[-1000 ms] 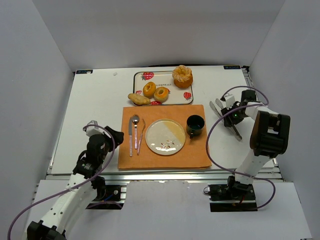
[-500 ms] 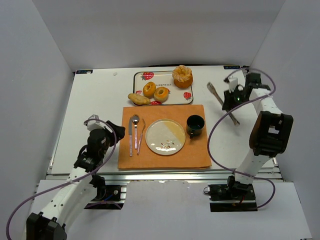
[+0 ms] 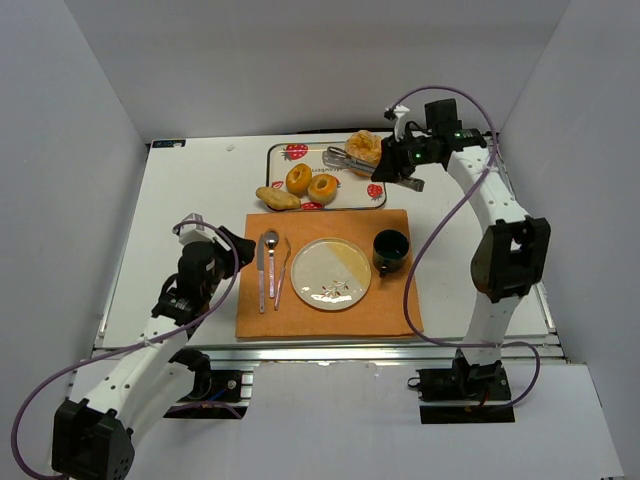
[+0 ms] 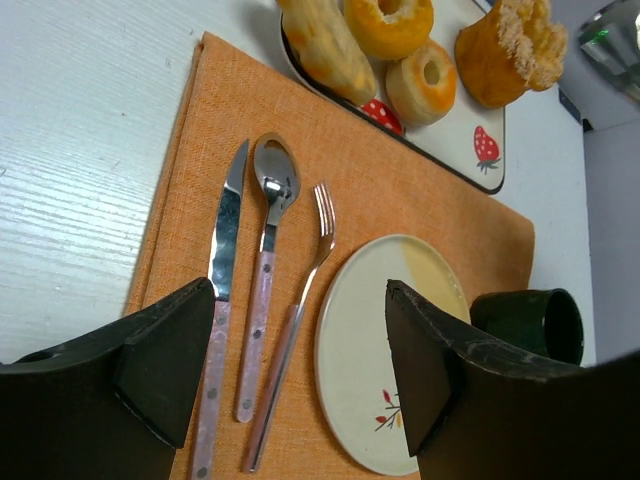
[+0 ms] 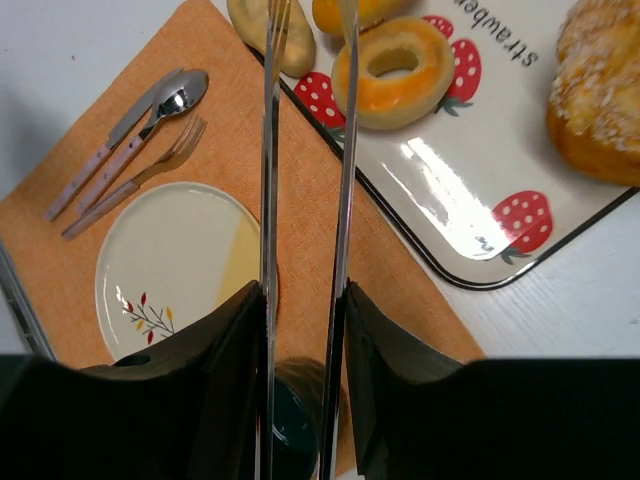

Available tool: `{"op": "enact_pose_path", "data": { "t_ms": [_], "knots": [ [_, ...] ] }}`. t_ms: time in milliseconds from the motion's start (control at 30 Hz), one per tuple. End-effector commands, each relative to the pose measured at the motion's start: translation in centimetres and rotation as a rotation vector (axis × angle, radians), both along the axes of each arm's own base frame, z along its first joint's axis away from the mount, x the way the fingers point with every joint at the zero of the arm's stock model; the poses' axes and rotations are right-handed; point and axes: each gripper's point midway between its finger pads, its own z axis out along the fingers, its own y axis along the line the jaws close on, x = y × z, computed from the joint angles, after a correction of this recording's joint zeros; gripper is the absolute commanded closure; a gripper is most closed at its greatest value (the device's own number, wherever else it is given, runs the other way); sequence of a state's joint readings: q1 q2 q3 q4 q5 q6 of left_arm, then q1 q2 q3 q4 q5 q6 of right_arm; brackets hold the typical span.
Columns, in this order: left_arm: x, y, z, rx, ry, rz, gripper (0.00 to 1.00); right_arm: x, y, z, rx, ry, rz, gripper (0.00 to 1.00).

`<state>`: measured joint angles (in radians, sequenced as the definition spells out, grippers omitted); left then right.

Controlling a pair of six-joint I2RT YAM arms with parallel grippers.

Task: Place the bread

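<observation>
From above, a white surface (image 3: 190, 200) holds an orange cloth mat (image 3: 330, 322) and, behind it, a shiny tray (image 3: 272, 170) with strawberry pictures. On the tray lie a small golden bread ring (image 3: 322, 188) with a hole and its twin ring (image 3: 298, 178), side by side. A long pale roll (image 3: 277, 198) lies left of them. A big ruffled bun (image 3: 365, 142) sits at the back right. The right arm stretches far over the tray. Its right gripper (image 3: 405, 162) squeezes long metal tongs (image 3: 350, 158) that point left past the ruffled bun. The left arm is bent low, with the left gripper (image 3: 235, 265) at the mat's left edge. On the mat are a knife (image 3: 261, 270), spoon (image 3: 271, 262), fork (image 3: 282, 270), a round cream plate (image 3: 320, 262) and a dark cup (image 3: 391, 250).

From the left wrist, the left gripper (image 4: 298, 300) has its two black fingers wide apart, holding nothing. Below are the knife (image 4: 225, 240), spoon (image 4: 268, 240) and fork (image 4: 305, 270) with pink handles. The bread ring (image 4: 428, 78) and twin ring (image 4: 390, 20) sit on the tray beyond.

From the right wrist, the right gripper (image 5: 303, 295) pinches the tongs (image 5: 269, 180) from both sides. Their thin blades run up out of view. One blade crosses the left edge of the bread ring (image 5: 392, 70). I cannot tell if it touches.
</observation>
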<state>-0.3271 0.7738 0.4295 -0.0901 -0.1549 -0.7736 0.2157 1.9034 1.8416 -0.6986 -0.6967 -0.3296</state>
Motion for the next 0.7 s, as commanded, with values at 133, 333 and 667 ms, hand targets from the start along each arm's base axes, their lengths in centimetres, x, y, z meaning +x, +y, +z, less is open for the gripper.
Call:
{"op": "enact_pose_path", "data": {
  "t_ms": [133, 333, 667],
  "knots": [
    [0.6, 0.4, 2.7, -0.069, -0.074, 0.053, 0.22, 0.9, 2.3, -1.1, 0.116, 0.177, -0.069, 0.57],
    [0.5, 0.6, 2.8, -0.051, -0.06, 0.06, 0.22, 2.2, 2.3, -3.2, 0.13, 0.282, -0.21, 0.55],
    [0.0, 1.1, 2.6, -0.061, -0.057, 0.082, 0.22, 3.2, 1.0, -7.3, 0.09, 0.405, -0.422, 0.52]
  ]
}}
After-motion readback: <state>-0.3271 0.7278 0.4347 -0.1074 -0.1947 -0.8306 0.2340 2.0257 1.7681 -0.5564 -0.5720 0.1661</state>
